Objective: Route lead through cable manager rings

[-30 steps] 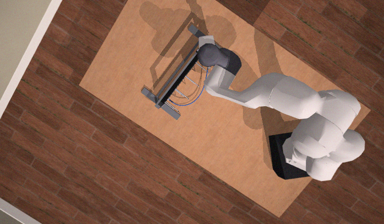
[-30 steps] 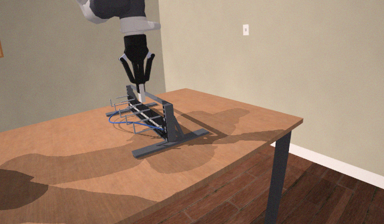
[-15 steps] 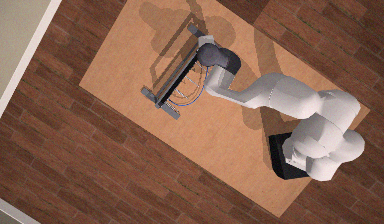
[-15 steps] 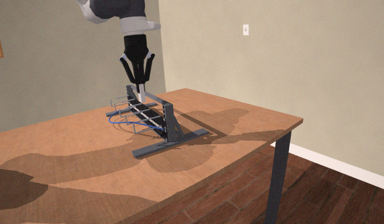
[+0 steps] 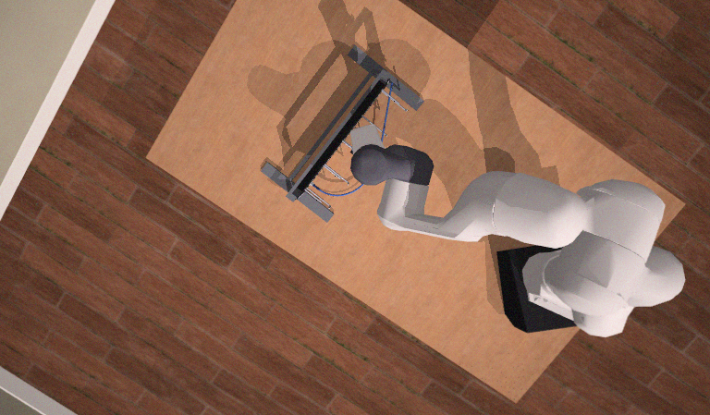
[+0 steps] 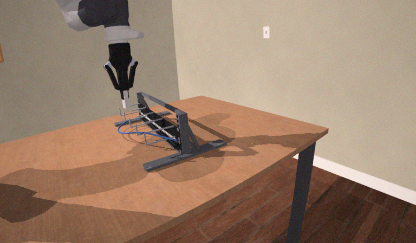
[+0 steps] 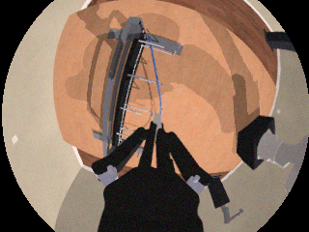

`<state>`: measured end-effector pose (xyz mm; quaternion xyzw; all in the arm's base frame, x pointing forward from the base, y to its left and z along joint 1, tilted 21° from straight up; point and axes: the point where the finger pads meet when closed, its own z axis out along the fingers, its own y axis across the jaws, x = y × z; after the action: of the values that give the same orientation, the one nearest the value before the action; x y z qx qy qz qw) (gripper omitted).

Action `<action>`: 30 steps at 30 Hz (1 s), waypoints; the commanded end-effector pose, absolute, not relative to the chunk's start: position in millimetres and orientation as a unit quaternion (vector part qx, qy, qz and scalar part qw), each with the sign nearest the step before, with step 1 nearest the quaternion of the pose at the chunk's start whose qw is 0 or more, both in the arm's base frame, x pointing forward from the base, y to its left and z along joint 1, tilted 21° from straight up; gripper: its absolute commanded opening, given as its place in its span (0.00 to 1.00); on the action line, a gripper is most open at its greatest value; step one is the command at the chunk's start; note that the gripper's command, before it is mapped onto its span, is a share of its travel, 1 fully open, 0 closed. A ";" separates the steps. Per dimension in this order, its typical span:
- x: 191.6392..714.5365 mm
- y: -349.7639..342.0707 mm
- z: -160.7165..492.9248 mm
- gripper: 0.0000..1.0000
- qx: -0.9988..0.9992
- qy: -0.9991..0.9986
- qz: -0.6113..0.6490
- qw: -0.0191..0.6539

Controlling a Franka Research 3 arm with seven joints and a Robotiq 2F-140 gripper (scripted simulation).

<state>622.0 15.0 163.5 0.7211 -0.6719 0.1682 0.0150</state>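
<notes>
The grey rack (image 5: 316, 210) (image 6: 162, 162) stands upright with its black patch panel (image 5: 341, 138). Thin grey rings (image 6: 145, 139) (image 7: 145, 79) stick out from its front. The blue lead (image 5: 387, 112) (image 6: 118, 129) (image 7: 155, 68) bows out along the front, from the low-numbered end to the port-24 end, upper right in the top view. The arm hides its middle there. Which rings enclose it is too small to tell. My gripper (image 6: 125, 104) (image 7: 156, 118) is shut and empty, pointing down above the rings near the middle of the rack's front; the lead lies lower.
The wooden table (image 5: 419, 295) (image 6: 76, 154) carries the rack and the arm's black base (image 5: 515, 290). A table edge (image 6: 251, 174) runs beyond the rack's port-24 end. The rack's top bar (image 6: 159, 101) rises beside the gripper.
</notes>
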 end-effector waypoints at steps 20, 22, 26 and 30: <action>594.7 92.3 139.8 0.20 0.676 -0.715 0.179 -0.002; 594.7 92.3 139.8 0.20 0.676 -0.715 0.179 -0.002; 594.7 92.3 139.8 0.20 0.676 -0.715 0.179 -0.002; 594.7 92.3 139.8 0.20 0.676 -0.715 0.179 -0.002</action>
<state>594.5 91.9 139.6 0.6808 -0.7105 0.1783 0.0011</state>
